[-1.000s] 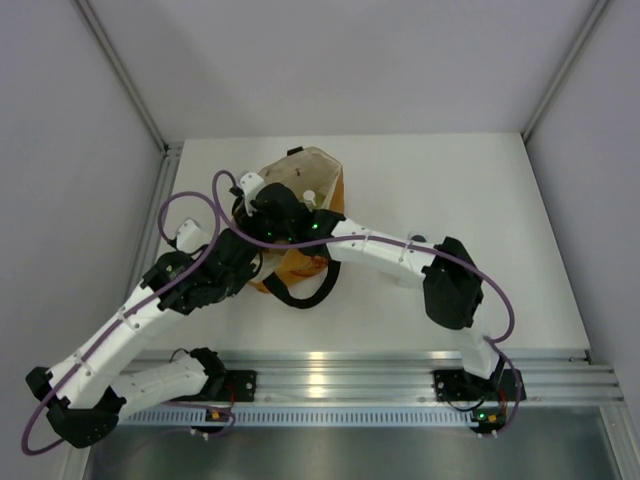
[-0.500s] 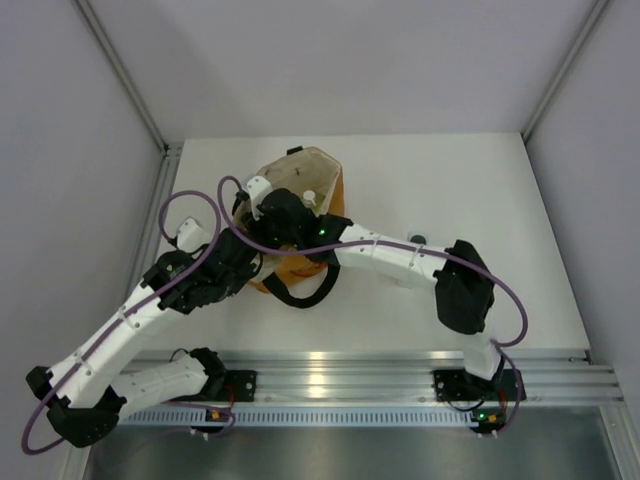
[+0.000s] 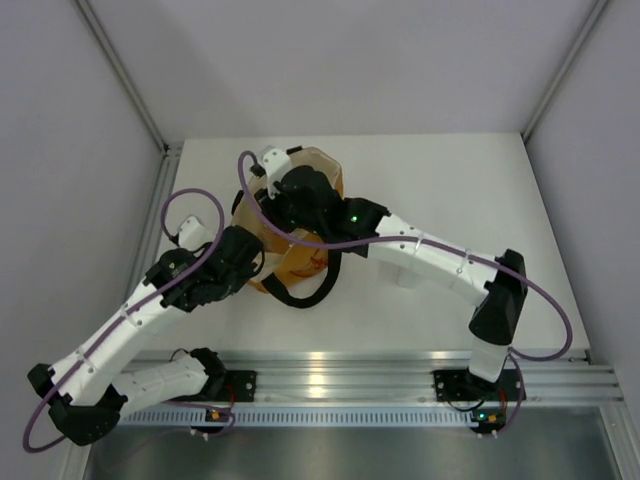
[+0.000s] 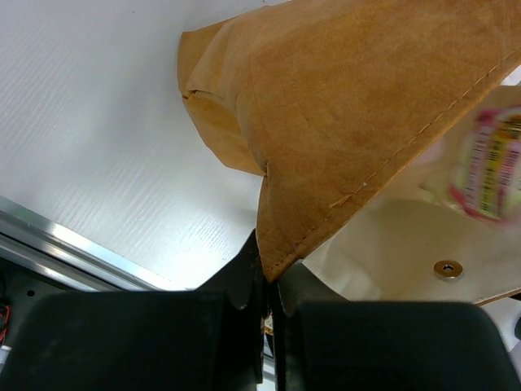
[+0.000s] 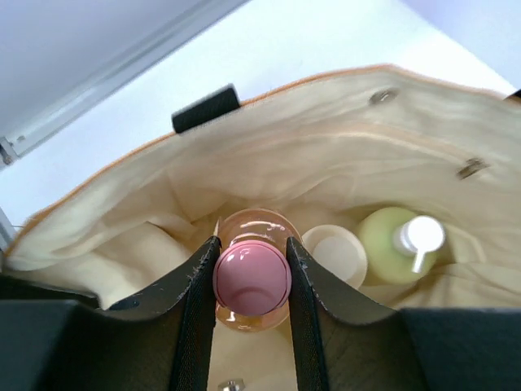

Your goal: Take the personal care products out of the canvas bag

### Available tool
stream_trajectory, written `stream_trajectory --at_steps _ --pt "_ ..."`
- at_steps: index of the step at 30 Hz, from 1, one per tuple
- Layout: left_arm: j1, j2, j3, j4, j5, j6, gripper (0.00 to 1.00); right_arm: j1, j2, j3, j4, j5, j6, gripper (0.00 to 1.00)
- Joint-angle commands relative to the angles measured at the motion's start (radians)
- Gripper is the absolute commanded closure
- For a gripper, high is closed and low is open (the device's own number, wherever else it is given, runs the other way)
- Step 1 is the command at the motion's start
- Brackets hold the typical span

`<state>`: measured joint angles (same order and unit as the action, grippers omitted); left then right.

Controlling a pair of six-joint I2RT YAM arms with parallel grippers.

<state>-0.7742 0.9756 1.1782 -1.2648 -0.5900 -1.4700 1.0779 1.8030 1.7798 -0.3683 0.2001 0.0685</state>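
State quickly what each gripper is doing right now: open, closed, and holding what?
Left gripper: closed, pinching the canvas bag at its tan edge.
Right gripper: closed on the orange bottle with pink cap, inside the bag.

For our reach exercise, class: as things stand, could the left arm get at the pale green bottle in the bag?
Probably not. The left pincer is shut on the canvas bag at its rim, and the right pincer, gripping the orange bottle, occupies the opening beside the pale green bottle.

Top view high, looking down; 2 wrist views close; all 3 share canvas bag (image 4: 350, 106).
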Motion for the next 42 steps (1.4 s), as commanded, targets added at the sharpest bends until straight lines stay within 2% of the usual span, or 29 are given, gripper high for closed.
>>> stream_trajectory --at_steps 1,8,12,15,22,34,42 --pt "0.001 0.009 0.026 -0.015 -0.048 0.007 1.0 0.022 -0.139 0.174 0.043 0.025 -0.013 1.0" --pt "0.001 0.002 0.018 -0.015 -0.051 -0.01 1.0 0.02 -0.195 0.311 -0.072 0.067 -0.029 1.0" --pt "0.001 -0.003 0.015 -0.015 -0.048 -0.016 1.0 0.017 -0.237 0.377 -0.113 0.145 -0.061 1.0" --pt "0.001 -0.008 0.006 -0.005 -0.042 -0.018 1.0 -0.007 -0.272 0.389 -0.121 0.206 -0.099 1.0" --pt "0.001 -0.002 -0.005 0.018 -0.022 -0.016 1.0 -0.122 -0.353 0.363 -0.152 0.228 -0.088 1.0" --pt "0.001 0.003 -0.003 0.031 -0.007 -0.003 1.0 -0.482 -0.533 0.098 -0.127 0.156 -0.099 1.0" --pt "0.001 0.026 0.043 0.059 0.022 0.066 1.0 -0.837 -0.734 -0.417 0.147 -0.076 -0.036 1.0"
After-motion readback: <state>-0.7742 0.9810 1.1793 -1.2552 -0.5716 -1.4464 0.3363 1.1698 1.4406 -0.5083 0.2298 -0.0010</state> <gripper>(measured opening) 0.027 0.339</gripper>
